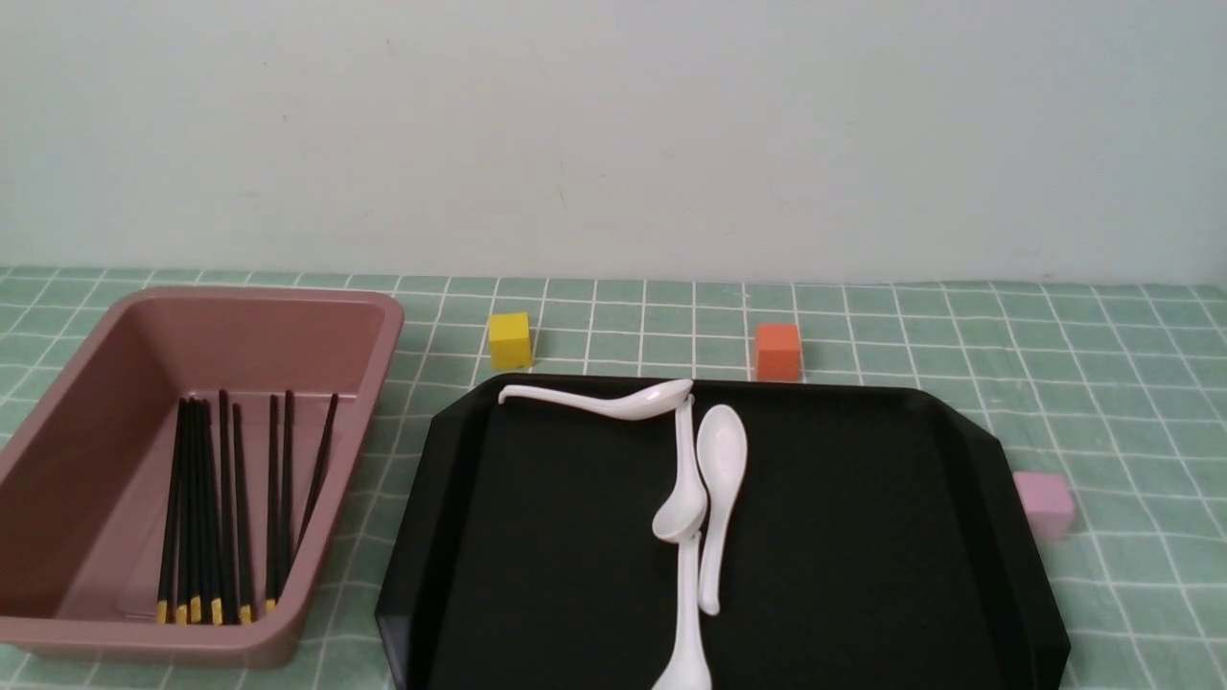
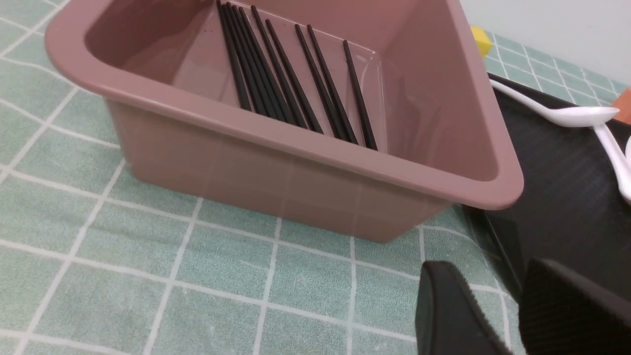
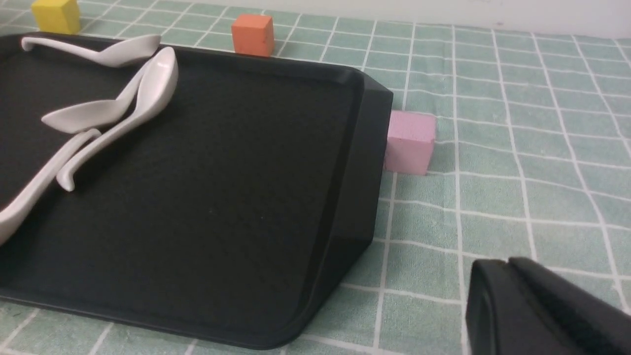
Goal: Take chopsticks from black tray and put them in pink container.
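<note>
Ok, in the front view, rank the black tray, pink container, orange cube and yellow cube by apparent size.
black tray, largest
pink container, next
orange cube and yellow cube look alike, so no ranking between them

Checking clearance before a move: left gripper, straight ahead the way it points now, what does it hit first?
Likely the rim of the black tray, just beyond the open jaws of the left gripper. A corner of the pink container stands close behind. Depth is unclear.

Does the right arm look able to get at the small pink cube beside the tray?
Probably yes. The pink cube sits on open cloth by the right rim of the black tray, nothing over it, and the right gripper is close on that side.
</note>
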